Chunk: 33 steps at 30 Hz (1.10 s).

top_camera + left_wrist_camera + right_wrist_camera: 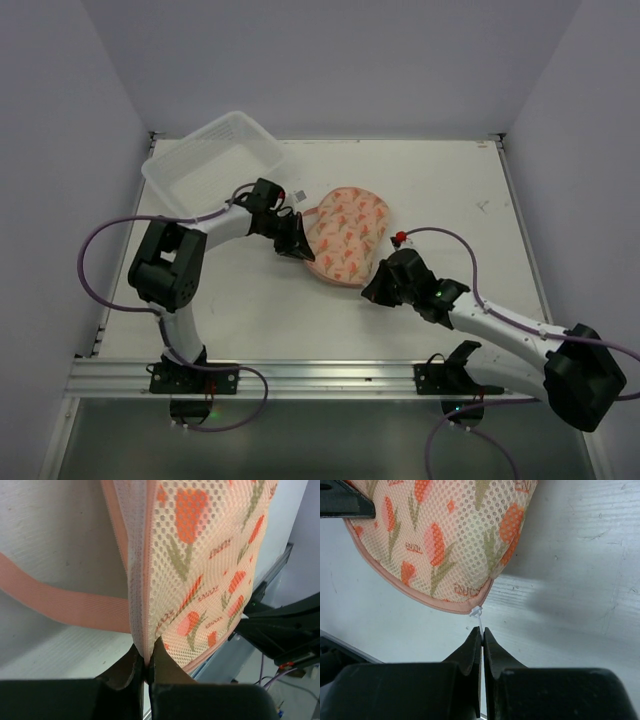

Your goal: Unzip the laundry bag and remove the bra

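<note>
Mesh laundry bag [345, 235] mid-bench, domed, seemingly zipped shut. Looks light, soft and floppy; likely slides or lifts when tugged, so wants anchoring at the seam. Left claw [146, 662] pressed together on the pink zip edge [137, 580], bracing it. Right claw [481, 632] pinching the thin white zip pull [477, 612] at the near tip: tiny, slick, apt to slip free. Bra unseen, presumably inside. Clear tub [215, 160] behind, apart, not in the way; pink loop [60, 605] slack on the bench [450, 200].

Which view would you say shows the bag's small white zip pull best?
Right wrist: the white zip pull sits at the laundry bag's pink rim, its strand pinched by the right gripper. The top view does not resolve it; the left wrist view misses it.
</note>
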Each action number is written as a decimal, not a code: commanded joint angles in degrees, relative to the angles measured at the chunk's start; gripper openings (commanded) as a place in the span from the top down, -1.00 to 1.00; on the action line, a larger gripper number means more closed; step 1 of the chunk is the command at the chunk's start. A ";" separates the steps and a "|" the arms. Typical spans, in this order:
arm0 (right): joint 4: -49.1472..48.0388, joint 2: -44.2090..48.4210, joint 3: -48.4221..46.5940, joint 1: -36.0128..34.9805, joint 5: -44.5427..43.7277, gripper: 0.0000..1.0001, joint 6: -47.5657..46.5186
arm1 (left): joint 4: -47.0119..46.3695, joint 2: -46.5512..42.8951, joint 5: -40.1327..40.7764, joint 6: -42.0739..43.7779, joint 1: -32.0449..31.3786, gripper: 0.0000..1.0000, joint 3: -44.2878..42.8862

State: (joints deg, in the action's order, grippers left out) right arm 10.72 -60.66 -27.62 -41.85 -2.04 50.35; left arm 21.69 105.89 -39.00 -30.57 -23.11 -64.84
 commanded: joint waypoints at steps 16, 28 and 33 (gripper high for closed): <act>-3.77 -18.78 -12.02 -2.80 5.91 1.00 -5.53 | 1.45 -5.06 10.78 1.76 3.95 -0.62 2.15; -5.97 -24.94 -18.26 -7.37 6.70 1.00 -3.15 | -19.84 -23.36 15.18 -26.11 -1.05 -0.99 26.16; -6.50 -26.26 -19.40 -7.73 7.32 1.00 -3.06 | -25.64 -22.22 18.52 -31.31 -5.01 -0.81 27.66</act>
State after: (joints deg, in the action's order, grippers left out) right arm 6.35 -86.32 -44.47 -49.32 4.25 46.52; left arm 3.86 83.74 -23.49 -55.94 -26.72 -37.78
